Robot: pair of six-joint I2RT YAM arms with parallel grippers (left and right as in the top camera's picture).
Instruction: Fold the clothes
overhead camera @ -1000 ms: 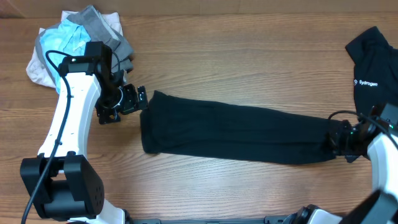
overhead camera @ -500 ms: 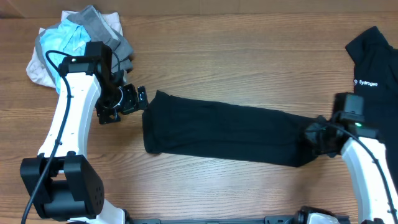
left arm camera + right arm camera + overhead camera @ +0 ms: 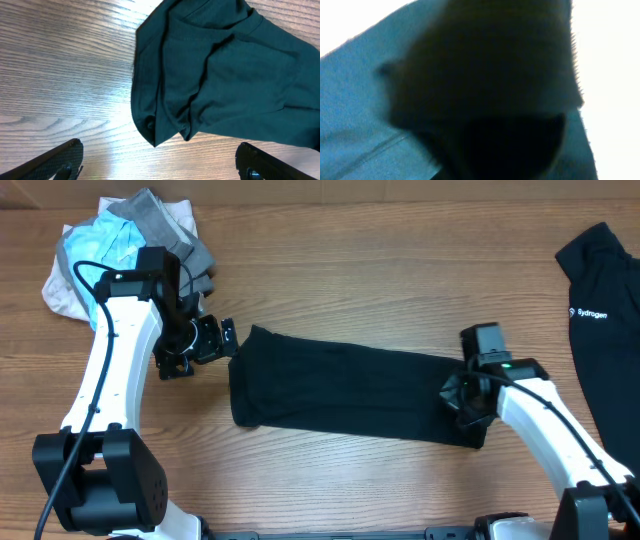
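The clothes (image 3: 340, 385) are one plain black garment lying as a long band across the middle of the table. Its right end is bunched and lifted over towards the left, with my right gripper (image 3: 462, 398) just starting to open on it. In the right wrist view dark fabric (image 3: 350, 110) fills the frame and hides the jaws. My left gripper (image 3: 215, 340) stands open just left of the garment's left end, not touching it. In the left wrist view the fingertips (image 3: 60, 160) sit at the bottom corners, with bare wood between them and the crumpled cloth end (image 3: 220, 65) ahead.
A light-blue, grey and beige bundle (image 3: 120, 240) lies at the back left, behind the left arm. A black garment with white "Sydrogen" lettering (image 3: 600, 300) lies along the right edge. Wooden tabletop (image 3: 380, 270) surrounds the band.
My right gripper has travelled left, carrying the garment's right end with it, so the band is shorter. The left arm has stayed still.
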